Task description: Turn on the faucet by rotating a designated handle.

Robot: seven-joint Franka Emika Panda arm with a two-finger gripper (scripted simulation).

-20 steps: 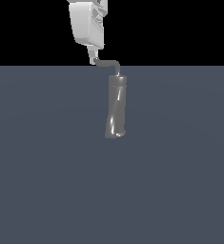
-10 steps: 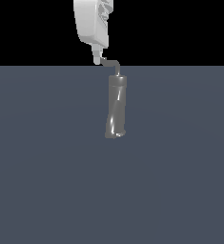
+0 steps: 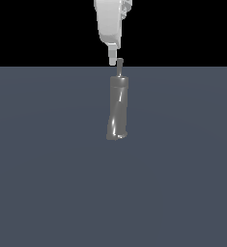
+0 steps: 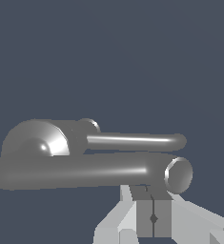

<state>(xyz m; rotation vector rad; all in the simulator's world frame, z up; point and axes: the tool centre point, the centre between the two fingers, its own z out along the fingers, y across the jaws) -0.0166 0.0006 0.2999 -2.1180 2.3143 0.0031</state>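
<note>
Standing at the frame's centre on the grey desk (image 3: 47,183), the faucet (image 3: 117,108) leans slightly. Topping it, the handle (image 3: 119,67) shows as a short stub, pointing along the line of sight. Beyond, at top centre, the white tool (image 3: 113,60) touches it, fingers (image 4: 154,217) pressed together.

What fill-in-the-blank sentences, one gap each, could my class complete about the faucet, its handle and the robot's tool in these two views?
1. In the exterior view, the white tool hangs directly ____ the faucet.
2. The faucet body is dark grey and leans slightly instead of standing fully ____.
3. In the wrist view, the tool's two fingers are pressed ____, with no gap between them.
4. The handle is much ____ than the faucet body.

Missing words: above; upright; together; thinner
</note>
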